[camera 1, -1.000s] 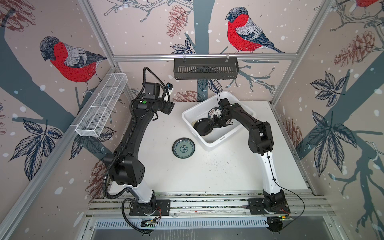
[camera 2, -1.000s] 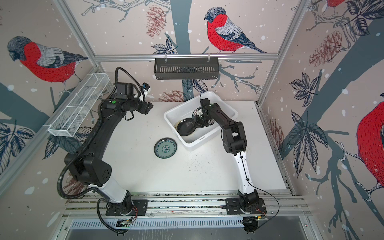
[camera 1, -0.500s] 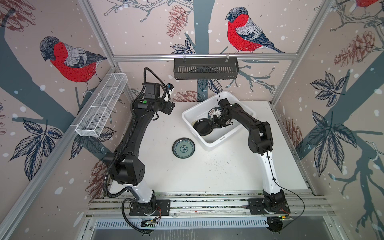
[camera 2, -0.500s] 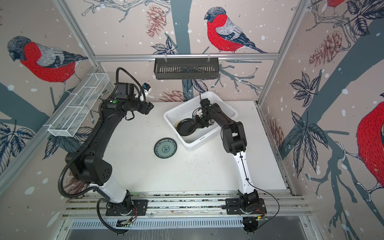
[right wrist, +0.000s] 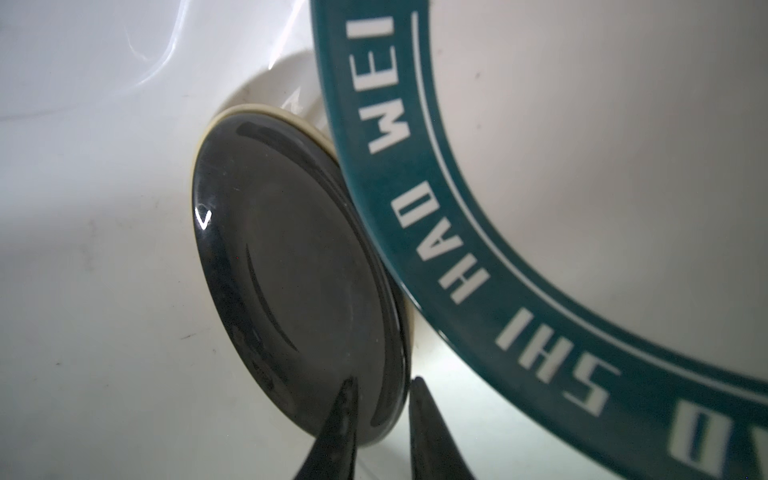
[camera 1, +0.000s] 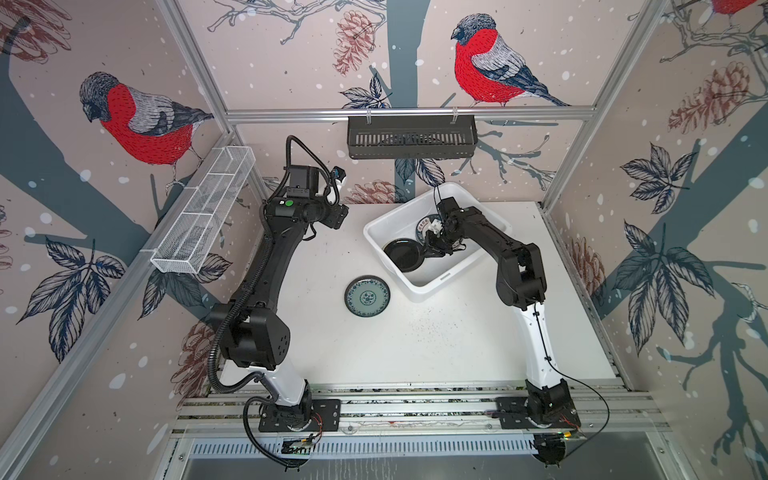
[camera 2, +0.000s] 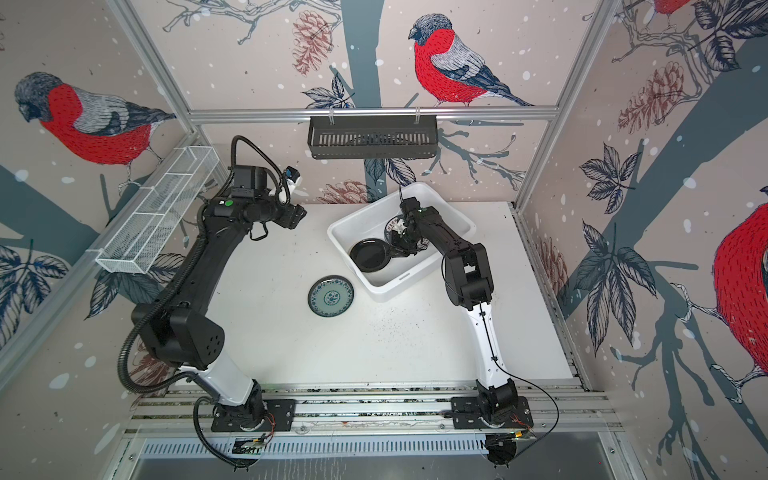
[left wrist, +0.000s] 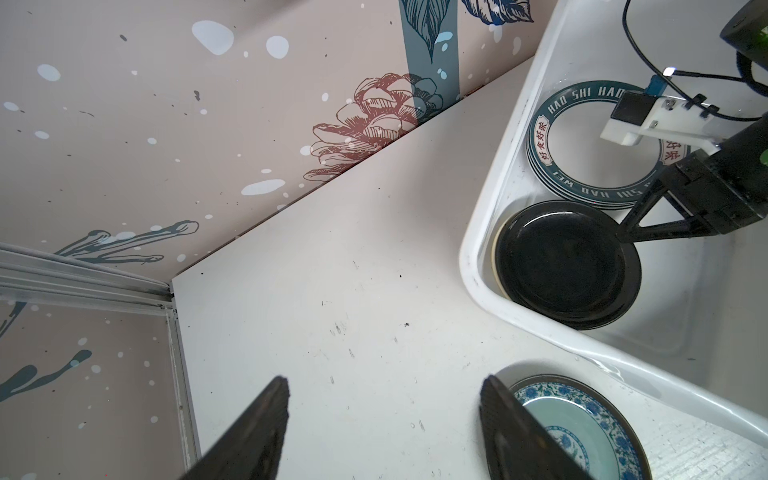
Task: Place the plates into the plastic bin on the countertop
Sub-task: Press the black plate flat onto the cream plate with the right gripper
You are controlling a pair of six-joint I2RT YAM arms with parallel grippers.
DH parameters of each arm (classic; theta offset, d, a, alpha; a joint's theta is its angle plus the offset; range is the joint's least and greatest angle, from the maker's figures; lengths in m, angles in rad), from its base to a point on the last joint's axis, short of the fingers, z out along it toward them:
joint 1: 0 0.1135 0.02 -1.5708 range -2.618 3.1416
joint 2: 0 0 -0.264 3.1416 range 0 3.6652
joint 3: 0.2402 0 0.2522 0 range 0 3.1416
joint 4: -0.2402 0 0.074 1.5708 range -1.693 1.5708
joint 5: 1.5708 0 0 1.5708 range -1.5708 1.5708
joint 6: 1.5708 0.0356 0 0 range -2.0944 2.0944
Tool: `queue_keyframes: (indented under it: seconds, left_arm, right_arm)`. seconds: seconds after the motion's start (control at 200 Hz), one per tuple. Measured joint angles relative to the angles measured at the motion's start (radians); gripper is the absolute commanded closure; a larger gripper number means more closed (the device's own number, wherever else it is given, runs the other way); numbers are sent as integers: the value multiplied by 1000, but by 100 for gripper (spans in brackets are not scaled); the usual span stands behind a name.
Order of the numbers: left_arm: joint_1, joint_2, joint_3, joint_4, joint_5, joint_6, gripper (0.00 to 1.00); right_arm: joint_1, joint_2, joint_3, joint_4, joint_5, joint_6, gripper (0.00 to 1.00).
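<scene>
One teal plate [left wrist: 582, 424] waits on the tabletop [left wrist: 332, 291].
Your right gripper [right wrist: 383, 382] straddles the rim of the black plate [right wrist: 299, 266] inside the bin [camera 1: 432, 286], grip unclear; pulling away could drag it. Left gripper [left wrist: 385, 379] hangs wide, empty.

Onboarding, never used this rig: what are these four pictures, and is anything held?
Two robot arms work at a white countertop. Two pictures look down from overhead, almost identical; the other two come from a camera on each wrist. A teal patterned plate lies on the countertop beside the plastic bin. In the bin, a black plate lies on a cream plate, beside stacked lettered-rim plates. The left gripper, a two-finger clamp, is open and empty. The right gripper straddles the black plate's rim; whether it grips is unclear.
</scene>
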Motion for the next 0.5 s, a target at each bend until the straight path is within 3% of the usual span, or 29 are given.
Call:
queue_keyframes:
  seconds: [0.5]
  left_arm:
    - [7, 8, 0, 1, 18, 0, 28]
  right_arm:
    - [2, 12, 23, -4, 0, 18, 75]
